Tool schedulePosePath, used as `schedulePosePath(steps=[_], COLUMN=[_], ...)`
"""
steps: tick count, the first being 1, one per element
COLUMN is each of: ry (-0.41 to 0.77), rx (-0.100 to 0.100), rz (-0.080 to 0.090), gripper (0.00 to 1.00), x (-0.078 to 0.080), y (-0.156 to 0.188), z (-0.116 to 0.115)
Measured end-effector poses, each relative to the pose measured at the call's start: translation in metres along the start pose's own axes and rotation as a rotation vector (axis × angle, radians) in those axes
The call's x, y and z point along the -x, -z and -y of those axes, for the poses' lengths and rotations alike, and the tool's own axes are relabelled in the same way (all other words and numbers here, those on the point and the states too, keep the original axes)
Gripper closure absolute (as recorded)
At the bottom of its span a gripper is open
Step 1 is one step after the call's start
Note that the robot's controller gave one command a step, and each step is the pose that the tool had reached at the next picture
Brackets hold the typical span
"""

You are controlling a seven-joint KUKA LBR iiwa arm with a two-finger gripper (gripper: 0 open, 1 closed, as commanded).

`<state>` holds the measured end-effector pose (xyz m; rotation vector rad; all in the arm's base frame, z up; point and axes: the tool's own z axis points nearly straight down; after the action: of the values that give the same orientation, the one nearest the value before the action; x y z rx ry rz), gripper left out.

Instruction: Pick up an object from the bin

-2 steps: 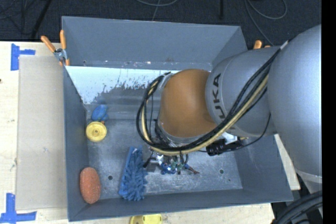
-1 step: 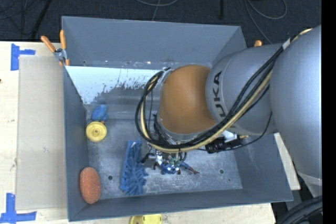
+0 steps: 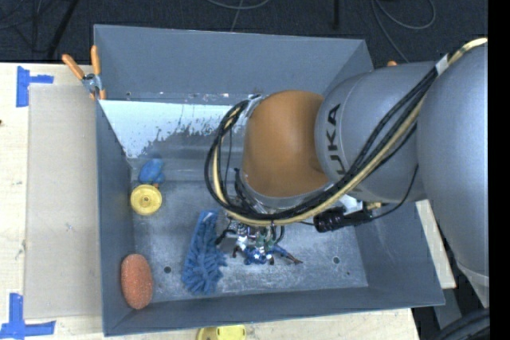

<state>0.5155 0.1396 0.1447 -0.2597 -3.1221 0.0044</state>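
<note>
The arm (image 3: pixel 414 139) comes in from the right of the frame and bends down into the grey metal bin (image 3: pixel 239 68). Its rounded orange cover (image 3: pixel 279 143) sits over the middle of the bin floor, with black and yellow cables (image 3: pixel 217 163) looping round the cover's left side. Below the cover the fingers (image 3: pixel 253 241) hang low over the floor, in the lower middle of the frame. They are dark and half buried under the wrist's own wiring, so I cannot tell how far apart they stand or whether anything is caught between them.

Right at their tips lies a small blue piece (image 3: pixel 256 255), bright against the grey floor (its exact shape is too small to make out). It appears to rest on the floor rather than hang above it, though I cannot tell for sure.

Just to the left is a blue shaggy cloth (image 3: pixel 202 255), a long tufted bundle running from upper right to lower left. It lies close beside the small blue piece, and whether the two touch is unclear.

The other things lie well apart, along the left side of the bin. There is a blue lump (image 3: pixel 150 170) at the foot of the sloping wall, and a yellow round thing (image 3: pixel 146 200) just below it. An orange-brown oval (image 3: pixel 136 280) sits in the lower left corner.
</note>
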Motion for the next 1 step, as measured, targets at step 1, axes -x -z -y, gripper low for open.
schedulePosePath(steps=[1], ry=[-0.018], rx=[0.006], rz=[0.012], gripper=[1.00], x=[0.0165], y=[0.0293], z=[-0.0212])
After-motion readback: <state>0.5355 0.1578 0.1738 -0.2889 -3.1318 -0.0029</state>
